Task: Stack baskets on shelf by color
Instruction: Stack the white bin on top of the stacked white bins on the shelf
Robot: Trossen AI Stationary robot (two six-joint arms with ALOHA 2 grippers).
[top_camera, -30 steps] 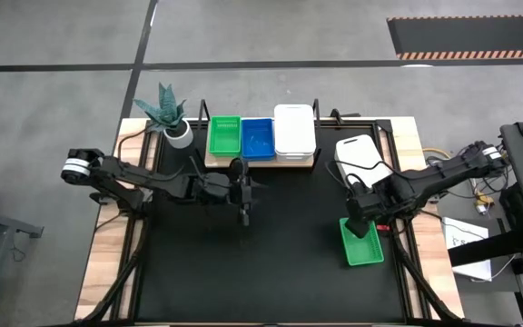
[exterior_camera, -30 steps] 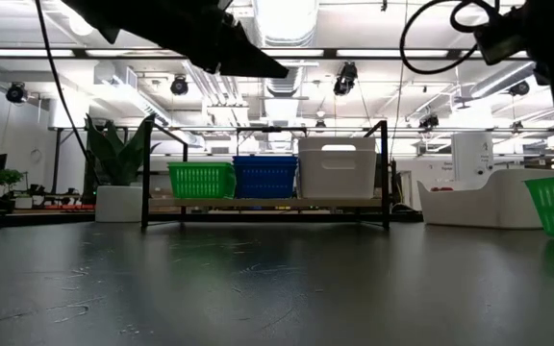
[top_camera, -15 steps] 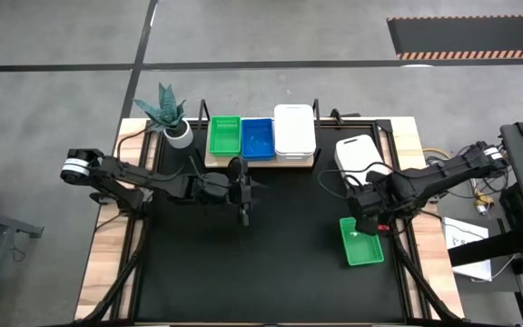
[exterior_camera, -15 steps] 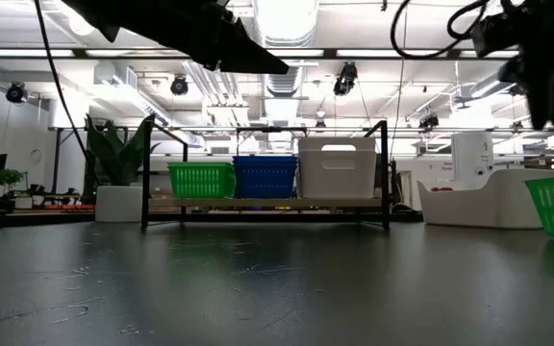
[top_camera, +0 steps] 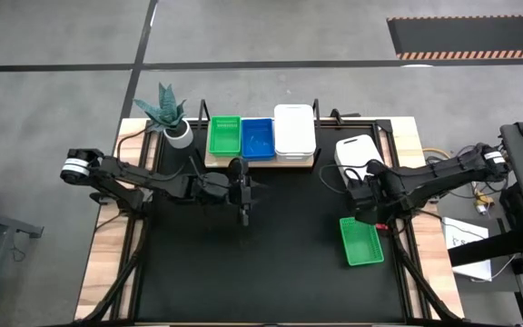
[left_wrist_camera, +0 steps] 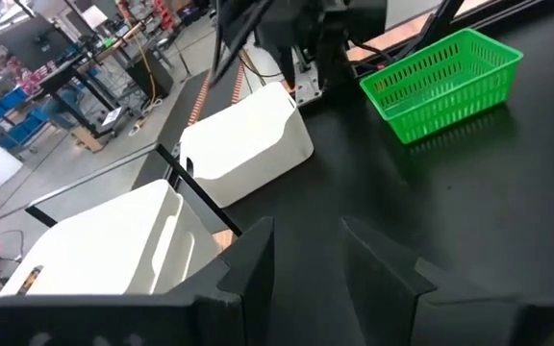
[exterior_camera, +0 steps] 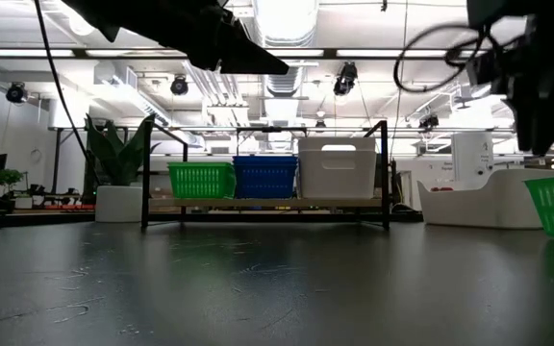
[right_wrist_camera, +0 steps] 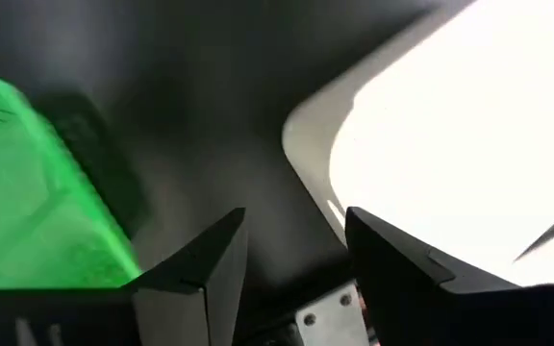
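Shelf: the shelf (top_camera: 260,160) stood at the far edge of the table (top_camera: 271,263), just beside a potted plant (top_camera: 172,119) at its left end.
On the shelf: a green basket (top_camera: 224,135), a blue basket (top_camera: 257,136) and a white basket (top_camera: 293,130) sat side by side, touching, green nearest the plant; in the low view the white one (exterior_camera: 338,166) rose taller than the other two.
Loose green basket: a second green basket (top_camera: 362,241) lay on the table near its right edge, well apart from the shelf, with nothing holding it.
Loose white basket: another white basket (top_camera: 360,155) rested on the table between the shelf and the loose green one, toward the right edge.
Right gripper: the right gripper (top_camera: 364,202) hung above the table between the loose white basket and the loose green basket; its fingers (right_wrist_camera: 210,259) stood apart with nothing between them.
Left gripper: the left gripper (top_camera: 244,205) hovered over the table in front of the shelf, below the blue basket; its fingers (left_wrist_camera: 253,259) were parted and empty.
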